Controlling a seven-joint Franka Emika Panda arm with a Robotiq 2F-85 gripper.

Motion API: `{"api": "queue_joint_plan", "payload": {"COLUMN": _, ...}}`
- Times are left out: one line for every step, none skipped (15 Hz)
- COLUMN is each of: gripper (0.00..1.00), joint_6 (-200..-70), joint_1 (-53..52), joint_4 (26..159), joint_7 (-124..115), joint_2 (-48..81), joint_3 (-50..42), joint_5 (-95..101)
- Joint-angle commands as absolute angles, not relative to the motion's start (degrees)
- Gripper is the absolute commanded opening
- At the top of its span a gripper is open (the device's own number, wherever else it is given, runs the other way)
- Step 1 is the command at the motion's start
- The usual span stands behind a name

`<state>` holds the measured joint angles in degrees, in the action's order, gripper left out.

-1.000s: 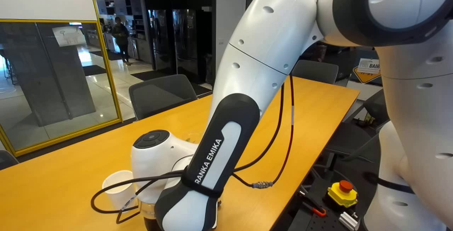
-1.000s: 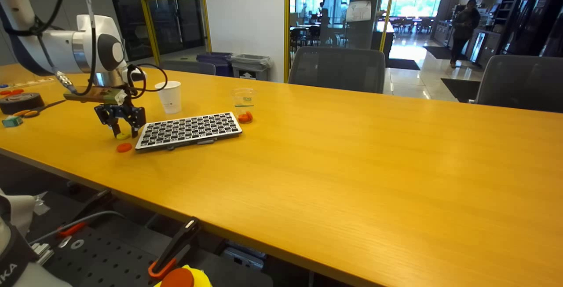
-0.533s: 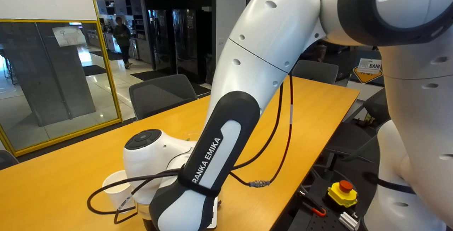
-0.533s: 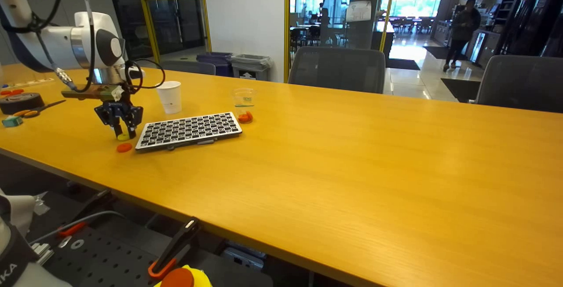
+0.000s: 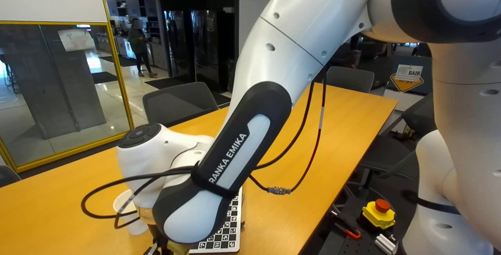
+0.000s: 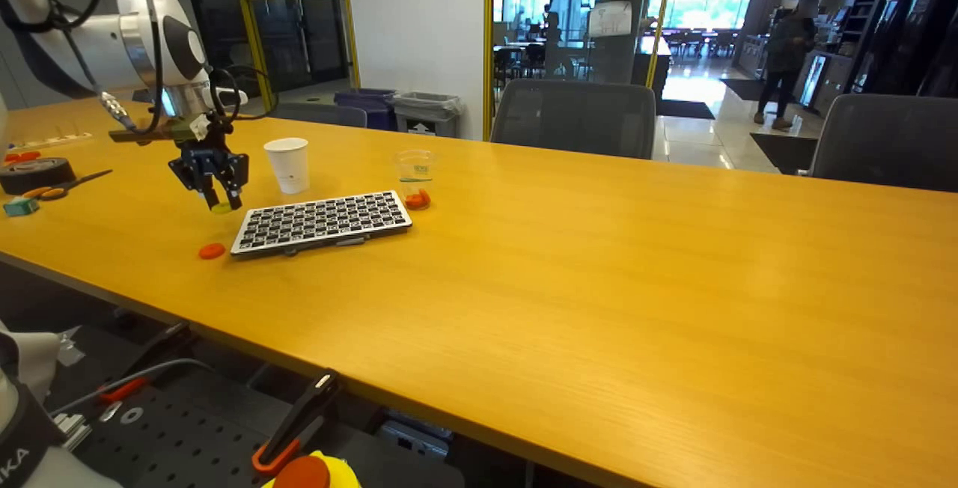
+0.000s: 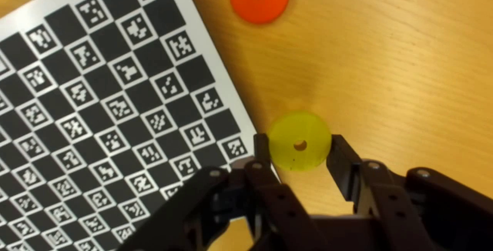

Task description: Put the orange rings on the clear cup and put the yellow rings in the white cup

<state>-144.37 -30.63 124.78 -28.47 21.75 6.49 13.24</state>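
Yellow ring (image 7: 298,129) has risen off the worktop (image 6: 561,286), pinched by its edges in the pincer (image 6: 223,200), likely starting the carry, which next calls for climbing over the white cup (image 6: 289,168) near the pincer.

1 orange ring (image 7: 259,7) — cut off @ top, wrist vw.

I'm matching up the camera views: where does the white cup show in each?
In an exterior view: the white cup is lower left, partly hidden.
In an exterior view: the white cup stands upright, left of centre.
Wrist view: not in it.
Shared landmark: the checkered board, in all three views.
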Motion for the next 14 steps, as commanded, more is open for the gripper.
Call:
{"api": "queue_joint_plan", "payload": {"gripper": 0.22, "joint_6": -142.14, "joint_1": -29.01, "joint_4": 122.94, "joint_7": -28.6, "joint_2": 17.56, "joint_3": 6.57, "joint_5": 14.86}}
{"api": "queue_joint_plan", "payload": {"gripper": 0.22, "joint_6": -141.62, "joint_1": -28.38, "joint_4": 121.63, "joint_7": -28.12, "joint_2": 17.22, "joint_3": 6.64, "joint_5": 14.95}}
{"api": "queue_joint_plan", "payload": {"gripper": 0.22, "joint_6": -141.43, "joint_1": -27.83, "joint_4": 120.9, "joint_7": -27.71, "joint_2": 16.93, "joint_3": 6.81, "joint_5": 15.14}}
{"api": "queue_joint_plan", "payload": {"gripper": 0.22, "joint_6": -140.75, "joint_1": -27.16, "joint_4": 119.23, "joint_7": -27.05, "joint_2": 17.16, "joint_3": 6.93, "joint_5": 15.31}}
{"api": "queue_joint_plan", "payload": {"gripper": 0.22, "joint_6": -140.58, "joint_1": -26.66, "joint_4": 118.3, "joint_7": -26.64, "joint_2": 17.22, "joint_3": 7.02, "joint_5": 15.66}}
{"api": "queue_joint_plan", "payload": {"gripper": 0.22, "joint_6": -140.2, "joint_1": -26.02, "joint_4": 116.55, "joint_7": -25.74, "joint_2": 18.01, "joint_3": 7.11, "joint_5": 15.64}}
{"api": "queue_joint_plan", "payload": {"gripper": 0.22, "joint_6": -139.98, "joint_1": -25.46, "joint_4": 115.13, "joint_7": -24.79, "joint_2": 18.74, "joint_3": 7.19, "joint_5": 15.48}}
{"api": "queue_joint_plan", "payload": {"gripper": 0.22, "joint_6": -139.69, "joint_1": -24.85, "joint_4": 113.86, "joint_7": -23.5, "joint_2": 19.34, "joint_3": 7.36, "joint_5": 15.0}}
{"api": "queue_joint_plan", "payload": {"gripper": 0.22, "joint_6": -139.53, "joint_1": -24.18, "joint_4": 112.1, "joint_7": -21.94, "joint_2": 20.44, "joint_3": 7.49, "joint_5": 14.54}}
{"api": "queue_joint_plan", "payload": {"gripper": 0.22, "joint_6": -139.2, "joint_1": -23.76, "joint_4": 110.7, "joint_7": -20.84, "joint_2": 21.3, "joint_3": 7.51, "joint_5": 14.52}}
{"api": "queue_joint_plan", "payload": {"gripper": 0.22, "joint_6": -138.9, "joint_1": -23.34, "joint_4": 108.99, "joint_7": -19.57, "joint_2": 22.35, "joint_3": 7.54, "joint_5": 14.37}}
{"api": "queue_joint_plan", "payload": {"gripper": 0.22, "joint_6": -138.57, "joint_1": -23.02, "joint_4": 107.32, "joint_7": -18.45, "joint_2": 23.42, "joint_3": 7.57, "joint_5": 14.24}}
{"api": "queue_joint_plan", "payload": {"gripper": 0.22, "joint_6": -138.22, "joint_1": -22.78, "joint_4": 105.81, "joint_7": -17.45, "joint_2": 24.35, "joint_3": 7.57, "joint_5": 14.13}}
{"api": "queue_joint_plan", "payload": {"gripper": 0.22, "joint_6": -137.79, "joint_1": -22.57, "joint_4": 104.2, "joint_7": -16.4, "joint_2": 25.29, "joint_3": 7.66, "joint_5": 13.89}}
